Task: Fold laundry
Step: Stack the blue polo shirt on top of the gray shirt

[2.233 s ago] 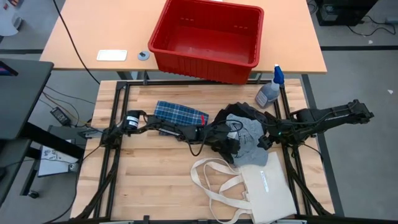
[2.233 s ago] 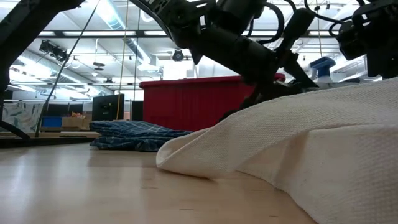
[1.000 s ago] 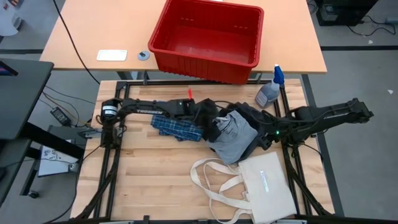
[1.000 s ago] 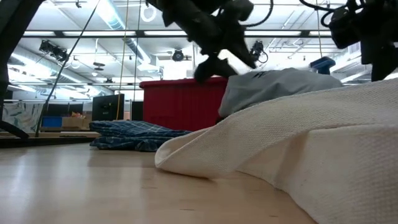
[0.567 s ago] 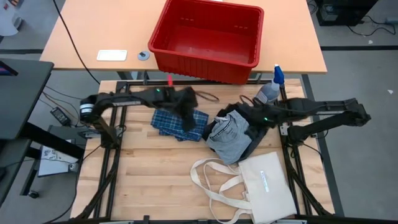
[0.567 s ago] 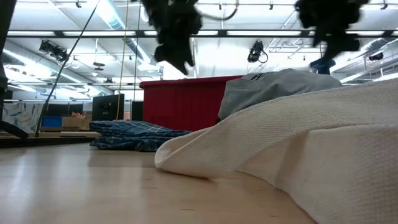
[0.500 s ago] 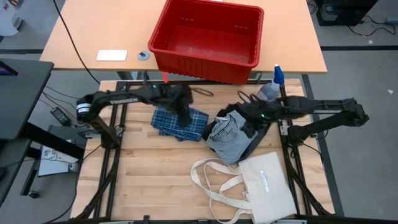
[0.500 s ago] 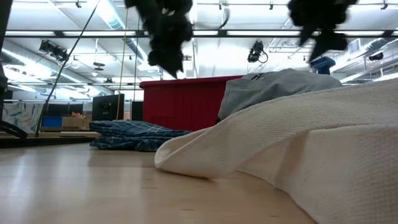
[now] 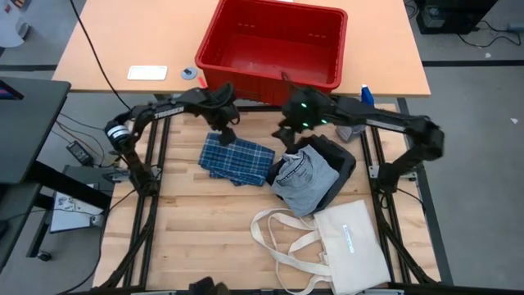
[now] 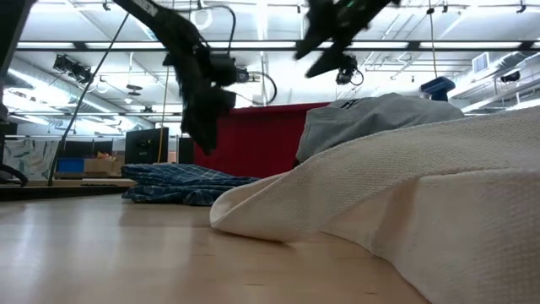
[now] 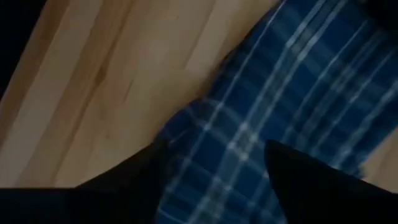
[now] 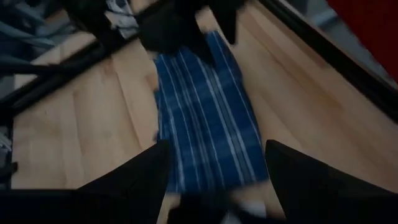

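- Wooden counter under me carries the laundry: the blue-white plaid piece lies flat near the far edge, left of middle.
- Just right of it sits a heap, the light blue-grey piece on top of the black piece.
- My left jaws hover above the plaid piece's far edge, parted and holding nothing.
- My right jaws hang above the heap's far side, parted, empty too.
- Nearer the front edge lies a cream tote bag.
- Beyond the far edge stands a red bin; a spray bottle stands on the counter's far right corner.
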You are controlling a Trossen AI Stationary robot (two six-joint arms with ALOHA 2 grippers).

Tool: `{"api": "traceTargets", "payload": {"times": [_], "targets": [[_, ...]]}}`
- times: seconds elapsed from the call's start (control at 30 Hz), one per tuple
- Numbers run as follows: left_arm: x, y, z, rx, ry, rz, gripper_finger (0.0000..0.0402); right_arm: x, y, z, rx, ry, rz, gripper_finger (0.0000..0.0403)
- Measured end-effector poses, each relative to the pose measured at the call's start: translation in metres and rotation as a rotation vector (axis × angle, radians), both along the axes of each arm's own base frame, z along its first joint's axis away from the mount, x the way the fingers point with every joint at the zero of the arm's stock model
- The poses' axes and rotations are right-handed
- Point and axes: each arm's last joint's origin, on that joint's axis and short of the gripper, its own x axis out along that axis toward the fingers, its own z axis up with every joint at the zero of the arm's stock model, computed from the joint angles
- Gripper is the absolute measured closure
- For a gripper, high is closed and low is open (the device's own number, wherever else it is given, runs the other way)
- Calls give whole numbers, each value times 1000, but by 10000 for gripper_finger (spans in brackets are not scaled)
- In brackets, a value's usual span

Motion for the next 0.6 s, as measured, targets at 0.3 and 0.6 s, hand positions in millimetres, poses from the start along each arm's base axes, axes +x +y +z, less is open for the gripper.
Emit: {"api": "traceTargets", "payload": {"times": [0.3,0.6], "targets": [[3,24,-40,34,115,-122,72,46,-41,-69,83,42,95,133],[1,20,-82,-178,241,-214,151,57,-50,-102,115,120,90,133]]}}
